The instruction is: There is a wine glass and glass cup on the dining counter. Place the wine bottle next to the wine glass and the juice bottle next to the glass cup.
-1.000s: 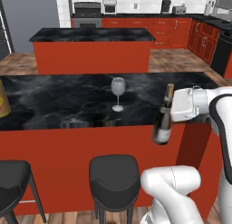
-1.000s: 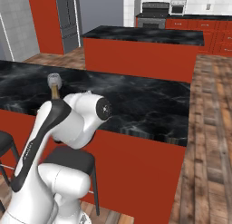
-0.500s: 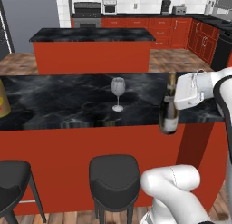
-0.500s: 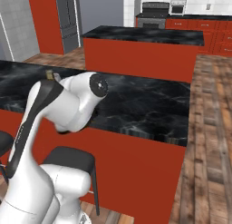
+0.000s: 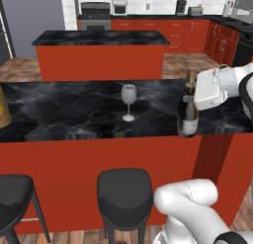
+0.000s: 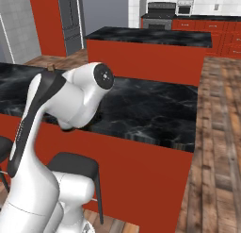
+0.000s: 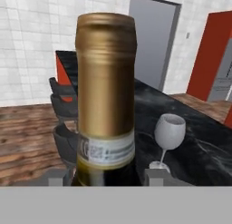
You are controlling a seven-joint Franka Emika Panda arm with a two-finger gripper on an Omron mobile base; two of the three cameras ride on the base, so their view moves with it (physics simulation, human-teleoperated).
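Note:
The wine bottle, dark with a gold-foiled neck, stands upright at the front edge of the dining counter, right of the wine glass. My gripper is shut on the bottle's neck from the right. I cannot tell whether the bottle's base touches the top. In the hand view the bottle neck rises between my gripper fingertips, with the wine glass on the counter behind it. The juice bottle shows at the counter's far left edge. The glass cup is out of view.
A red island with a black top stands behind the counter. Two black stools sit in front of it, one at the left edge. My white arm covers the left of the right base view.
The wine bottle has risen from a tilted pose below the counter edge to upright at counter height. The glass has not moved.

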